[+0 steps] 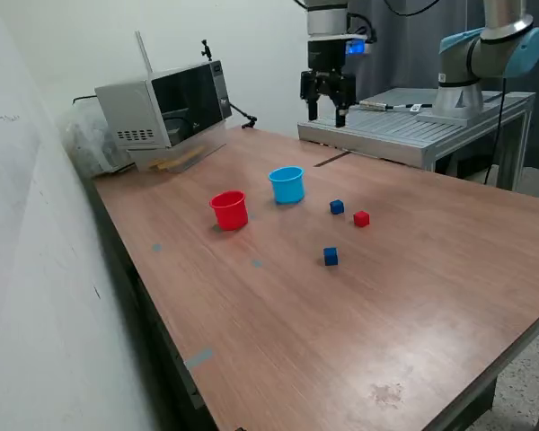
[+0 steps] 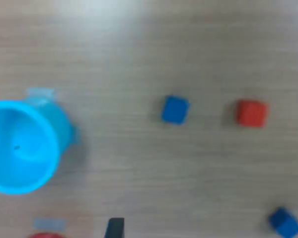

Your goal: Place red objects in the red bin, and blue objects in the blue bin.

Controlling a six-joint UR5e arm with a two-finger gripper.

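My gripper [image 1: 327, 113] hangs open and empty high above the wooden table [image 1: 413, 296], over the area by the cubes and cups. The red bin [image 1: 229, 210] and the blue bin [image 1: 287, 184] stand upright side by side. To the exterior view's right of them lie a blue cube [image 1: 337, 207], a red cube [image 1: 361, 218] and, nearer the camera, another blue cube [image 1: 331, 257]. The wrist view looks straight down on the blue bin [image 2: 20, 146], a blue cube [image 2: 175, 109], the red cube [image 2: 251, 113] and the second blue cube [image 2: 284, 223]. A dark fingertip [image 2: 114, 229] and a sliver of the red bin [image 2: 45, 235] show at the edge.
A microwave [image 1: 166, 103] sits at the table's far corner on the exterior view's left, by the wall. A grey metal platform [image 1: 404, 126] carrying the arm's base [image 1: 463, 85] adjoins the far edge. Small blue tape marks [image 1: 198, 359] dot the tabletop.
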